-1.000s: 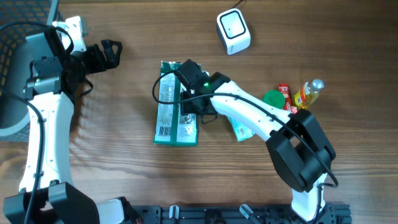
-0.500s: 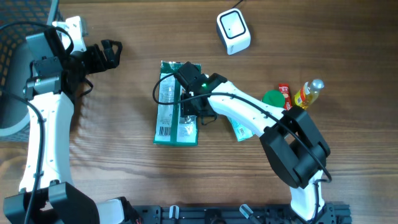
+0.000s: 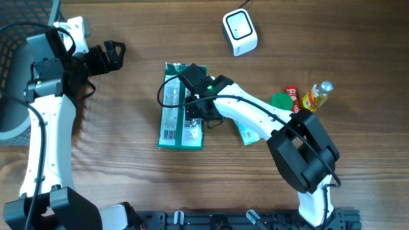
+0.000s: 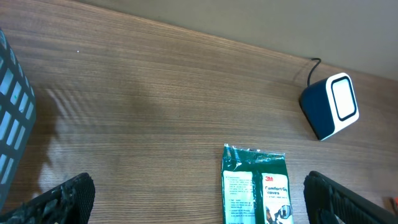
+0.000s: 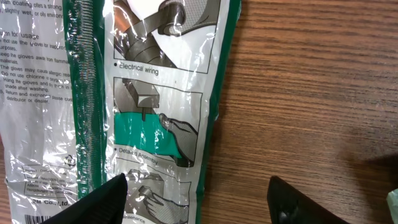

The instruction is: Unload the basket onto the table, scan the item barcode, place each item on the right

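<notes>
- Right arm's elbow has drifted slightly left over the past second, with the right gripper (image 5: 198,200) staying low over the green packet (image 3: 172,121);
- its fingers stand well apart, straddling the packet's right edge and gripping nothing;
- the packet lies flat mid-table (image 3: 128,185), barcode (image 3: 168,135) face-up at its lower-left corner in the overhead view, well apart from the white scanner (image 3: 239,32);
- left gripper (image 4: 199,208) hovers wide open and empty over the table's left side.
</notes>
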